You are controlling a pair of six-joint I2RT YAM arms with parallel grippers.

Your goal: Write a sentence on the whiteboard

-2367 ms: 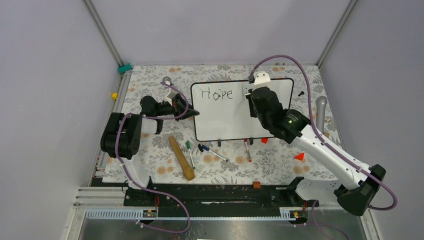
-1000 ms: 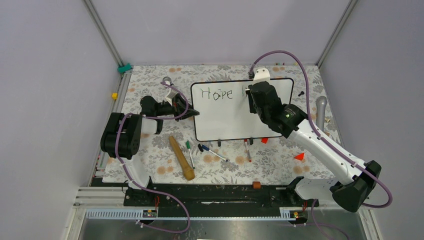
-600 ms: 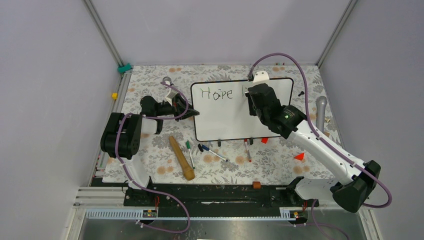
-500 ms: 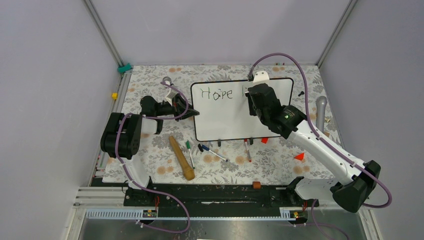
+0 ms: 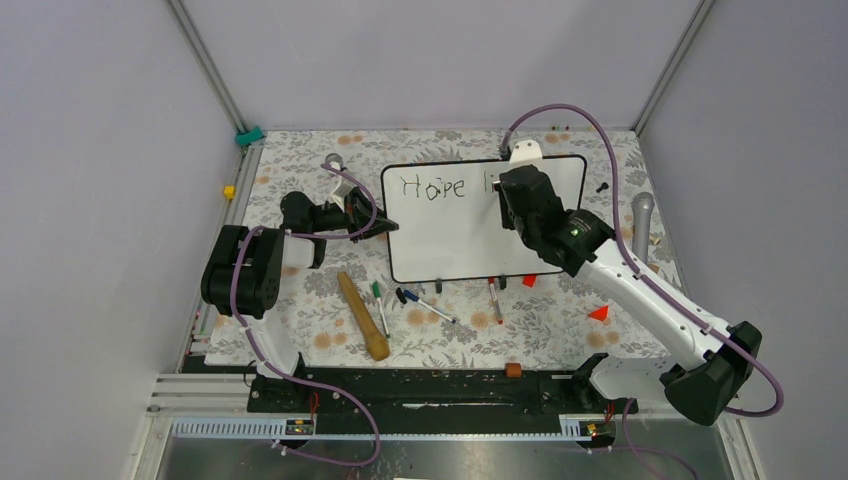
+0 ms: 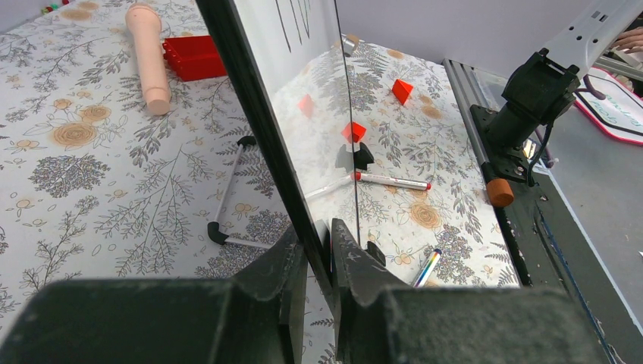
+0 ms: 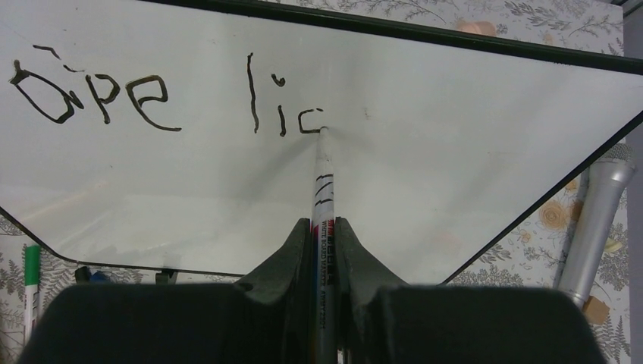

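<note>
Writing on the whiteboard [image 5: 450, 240]
The right gripper [image 7: 324, 227] pinches a marker [image 7: 321, 182], tip touching the sentence [image 7: 152, 98]; the left gripper [image 6: 318, 250] clamps the whiteboard's frame on its left side. It should press lightly, board held steady.

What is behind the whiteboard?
Behind the whiteboard, the left wrist view shows a wire stand, a red block and a peach cylinder. From above, the board covers them.

**Black-and-white arms, purple cables**

Left arm [image 5: 243, 268], middle left in the top view: blocky black housings. Right arm [image 5: 640, 290], lower right: long white links, black joints, green light [image 5: 577, 228]. A purple cable [image 5: 560, 112] loops along each. Left gripper [image 6: 316, 227] and right gripper [image 7: 324, 222]: matte black angular fingers [image 7: 297, 254].
</note>
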